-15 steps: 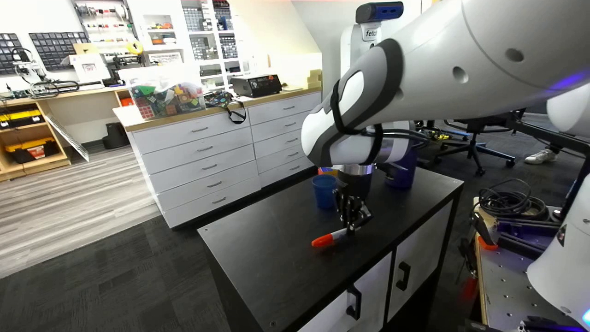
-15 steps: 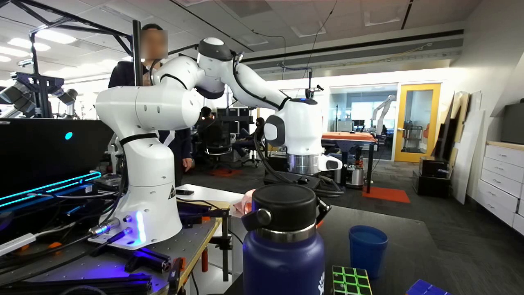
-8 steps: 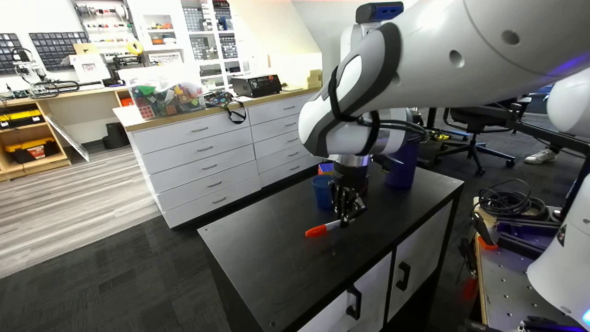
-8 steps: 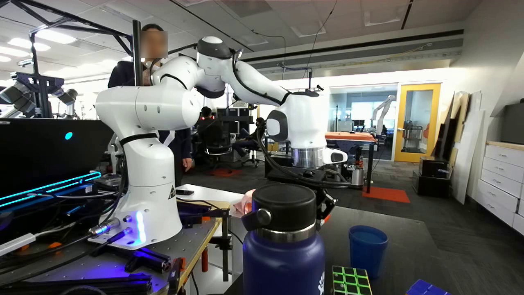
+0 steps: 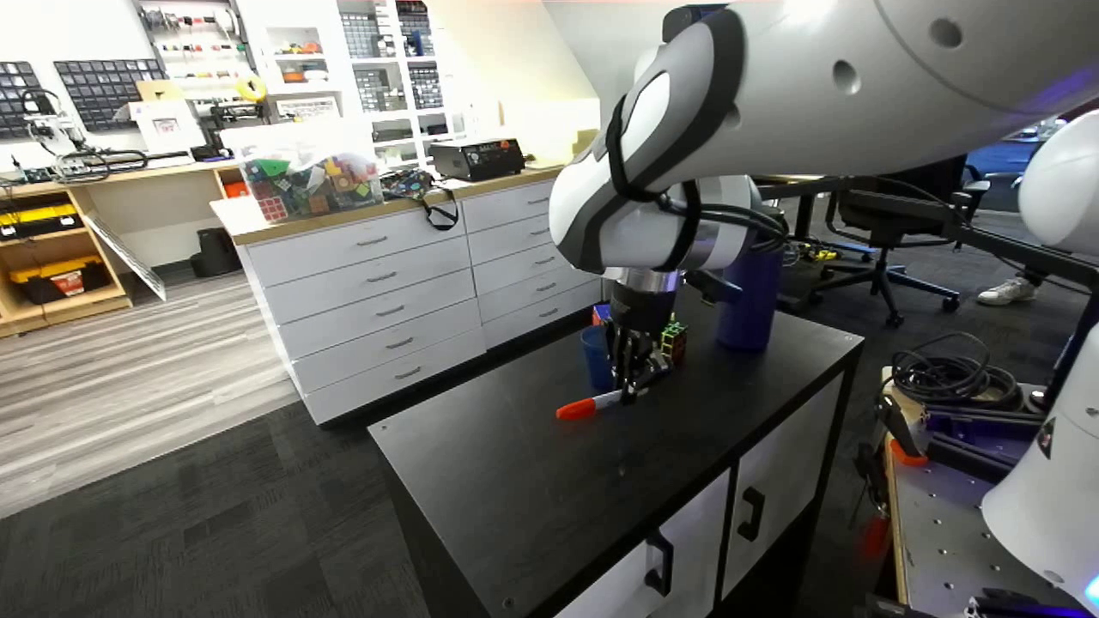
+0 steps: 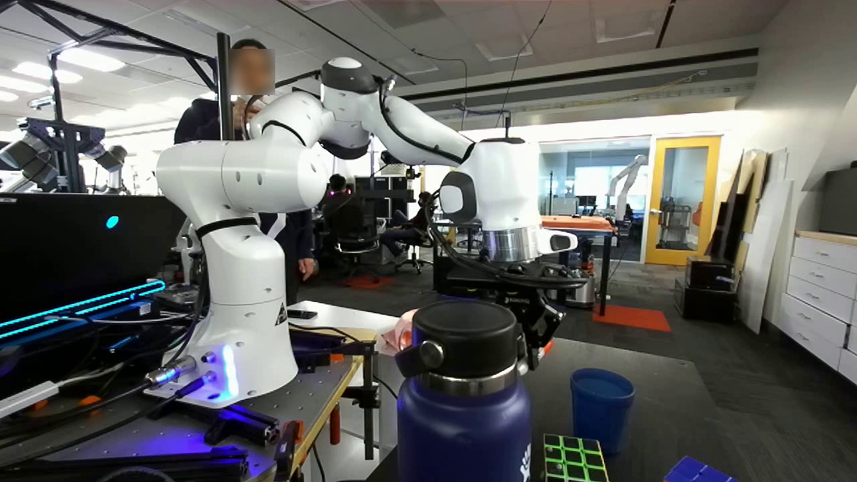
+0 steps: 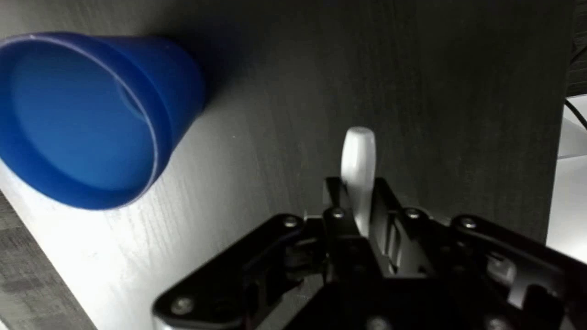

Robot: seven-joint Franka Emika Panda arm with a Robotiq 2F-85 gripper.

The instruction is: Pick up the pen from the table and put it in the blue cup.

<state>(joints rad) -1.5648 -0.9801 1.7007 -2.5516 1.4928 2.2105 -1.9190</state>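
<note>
The wrist view shows, nearest, a black metal two-fingered claw (image 7: 357, 197), its fingers almost together, pinching a short, thin plastic pen (image 7: 359, 156) by its white barrel. In an exterior view, the pen's red-orange cap (image 5: 576, 409) juts to one side of the claw, close to level. Compared with a second ago, both exterior views show the claw higher and the pen risen with it, apparently clear of the flat, black-topped table (image 5: 515, 498) below. Next out, near the claw and upright, is a round, bright-blue cup (image 7: 105, 123), probably plastic; the pen is outside it. Farther from the claw stands a tall, black-lidded, blue-purple cylindrical bottle (image 6: 462, 422). The change suggests a sound grip and the pick-up done; carrying the pen over the cup's rim and letting go remain. Lying level, the pen could catch on that rim.
</note>
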